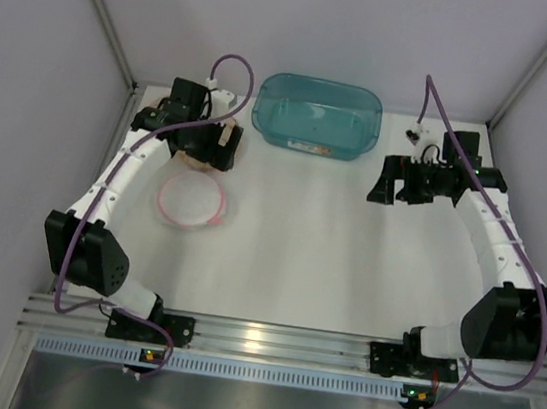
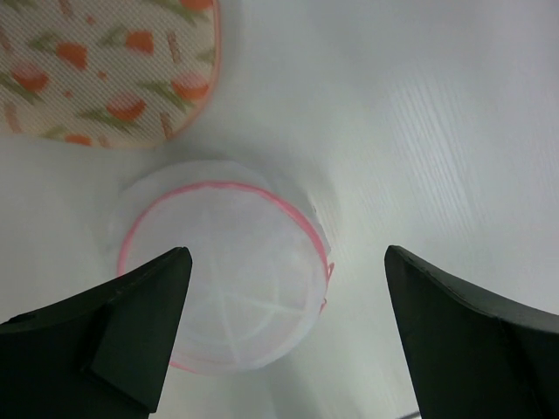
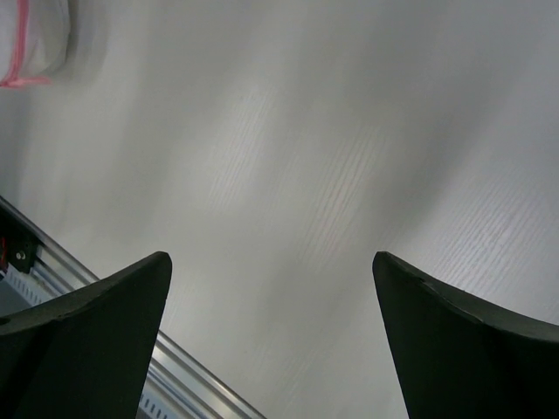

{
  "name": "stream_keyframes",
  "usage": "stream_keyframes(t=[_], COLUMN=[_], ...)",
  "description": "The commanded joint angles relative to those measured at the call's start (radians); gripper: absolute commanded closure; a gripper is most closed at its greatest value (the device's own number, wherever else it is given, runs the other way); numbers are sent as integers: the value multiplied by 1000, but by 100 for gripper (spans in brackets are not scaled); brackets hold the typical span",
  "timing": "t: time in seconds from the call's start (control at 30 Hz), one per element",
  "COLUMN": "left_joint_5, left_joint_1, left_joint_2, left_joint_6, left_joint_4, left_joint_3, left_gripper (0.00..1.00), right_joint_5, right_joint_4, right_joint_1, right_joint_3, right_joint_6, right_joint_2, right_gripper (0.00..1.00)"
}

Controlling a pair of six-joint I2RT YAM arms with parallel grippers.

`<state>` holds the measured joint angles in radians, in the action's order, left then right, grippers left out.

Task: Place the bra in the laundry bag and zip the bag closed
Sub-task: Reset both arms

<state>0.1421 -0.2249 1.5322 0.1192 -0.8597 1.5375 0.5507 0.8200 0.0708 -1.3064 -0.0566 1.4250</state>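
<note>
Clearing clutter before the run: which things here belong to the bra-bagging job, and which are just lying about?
Job: bra; laundry bag.
Lying about: teal bin.

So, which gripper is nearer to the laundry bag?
Left. The left gripper hangs open just beyond the laundry bag, on its far side; the right gripper is open too, far off to the bag's right.

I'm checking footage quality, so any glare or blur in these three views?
Top external: glare spot on the metal rail, lighting otherwise even. Left wrist: laundry bag soft and washed out against the table. Right wrist: broad soft shadows across the table, nothing sharp.
</note>
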Motion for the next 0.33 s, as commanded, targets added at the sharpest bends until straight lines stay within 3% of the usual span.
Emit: stream_keyframes(t=[0.0,0.17,0.3], left_joint_5=[8,33,42], left_joint_1=[1,1,2], left_joint_2=[-73,-173,-184], left_joint_6=[-76,-76,-75], left_joint_4=[-10,28,27], left_joint_3=[-117,-256,-267], left_gripper=[2,2,2], right_joint_5=[-1,-2,2], right_joint_4=[-28,-47,-50], right_joint_1=[-8,-9,-9], right_joint_3=[94,168,171], right_joint_6=[-31,-48,-46], right_joint_2=[-89,-156,-152], right_gripper=[1,1,1])
